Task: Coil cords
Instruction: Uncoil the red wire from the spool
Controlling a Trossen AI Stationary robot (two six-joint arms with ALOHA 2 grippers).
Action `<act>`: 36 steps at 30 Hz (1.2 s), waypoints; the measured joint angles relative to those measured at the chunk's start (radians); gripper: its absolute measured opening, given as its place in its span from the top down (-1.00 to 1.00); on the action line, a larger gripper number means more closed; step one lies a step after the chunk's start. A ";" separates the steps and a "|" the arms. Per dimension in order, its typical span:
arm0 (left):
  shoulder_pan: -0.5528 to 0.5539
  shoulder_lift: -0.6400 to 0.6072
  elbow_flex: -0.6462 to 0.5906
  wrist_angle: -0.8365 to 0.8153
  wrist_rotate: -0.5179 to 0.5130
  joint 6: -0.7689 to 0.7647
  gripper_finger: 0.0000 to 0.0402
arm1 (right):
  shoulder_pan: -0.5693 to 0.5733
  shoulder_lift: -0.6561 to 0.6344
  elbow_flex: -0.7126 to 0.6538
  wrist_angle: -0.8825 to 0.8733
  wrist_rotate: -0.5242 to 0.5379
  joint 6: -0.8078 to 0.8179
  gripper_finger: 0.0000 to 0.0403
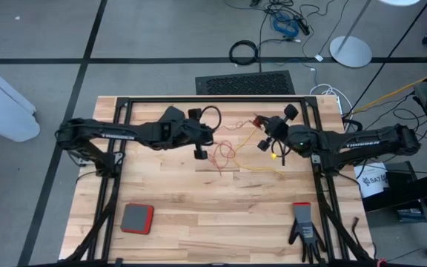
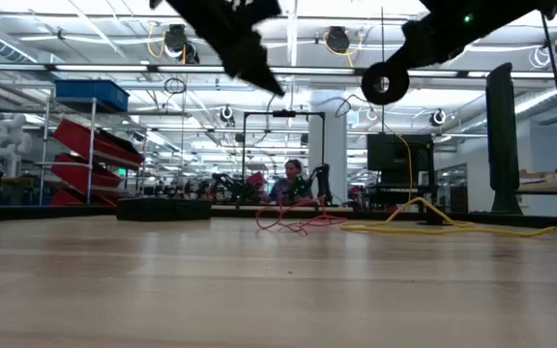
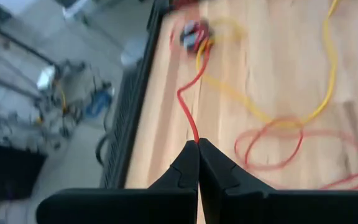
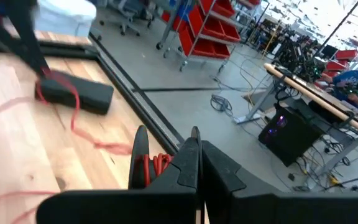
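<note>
Left gripper (image 3: 197, 144): the jaws are clenching on the reddish-orange cord (image 3: 189, 112), pinching it right at the fingertips above the desk (image 1: 199, 215); in the high view this gripper (image 1: 200, 154) is hanging over the desk's middle.
Right gripper (image 4: 196, 140): the jaws are pressing tight together beside a small black reel (image 4: 143, 163) that is carrying red windings; whether the jaws are actually gripping that reel is hard to tell from the wrist view.
Cords: the reddish-orange cord (image 1: 224, 152) is lying in loose loops at the desk's middle, and the yellow cord (image 1: 262, 165) is trailing across the desk toward the right gripper (image 1: 273, 144), the two overlapping between the arms.
Reel aloft: in the low view a round black reel (image 2: 382, 84) is hanging well above the desk with yellow line dropping from it.
Risk of slipping: the thin cord is sitting at the very tip of the left jaws, so any tug could be pulling it free.
Risk of tangling: the red loops and yellow run are crossing, so winding one could be dragging the other along and knotting them.
Risk of snagging: the cords are running near the desk's dark frame (image 1: 213, 101), where a slack loop could be catching.
Risk of collision: both arms are working close over the same patch.
</note>
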 joint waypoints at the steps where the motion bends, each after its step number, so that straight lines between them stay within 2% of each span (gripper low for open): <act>1: 0.014 0.006 -0.014 -0.001 0.000 -0.014 1.00 | 0.005 -0.009 0.000 0.010 0.000 0.000 1.00; 5: 0.072 0.043 -0.064 0.015 0.005 -0.068 0.99 | 0.020 -0.051 0.000 0.048 -0.028 -0.007 1.00; 9: 0.112 0.095 -0.105 0.096 0.106 -0.095 0.90 | 0.022 -0.079 0.000 0.060 -0.052 -0.001 1.00; 14: 0.115 0.151 -0.136 0.255 0.253 -0.095 0.62 | 0.022 -0.085 0.000 0.062 -0.053 0.010 1.00; 19: 0.102 0.164 -0.136 0.404 0.335 -0.095 0.28 | 0.021 -0.085 0.000 0.070 -0.086 0.023 1.00; 22: 0.098 0.164 -0.136 0.537 0.402 -0.134 0.16 | 0.022 -0.085 0.000 0.086 -0.106 0.026 1.00; 27: 0.094 0.196 -0.136 0.817 0.549 -0.243 0.13 | 0.026 -0.085 0.000 0.111 -0.131 0.023 1.00; 31: 0.077 0.269 -0.133 1.016 0.563 -0.295 0.13 | 0.026 -0.085 0.000 0.130 -0.144 0.023 1.00; 36: 0.063 0.392 -0.088 1.118 0.562 -0.328 0.13 | 0.026 -0.083 0.000 0.159 -0.165 0.026 1.00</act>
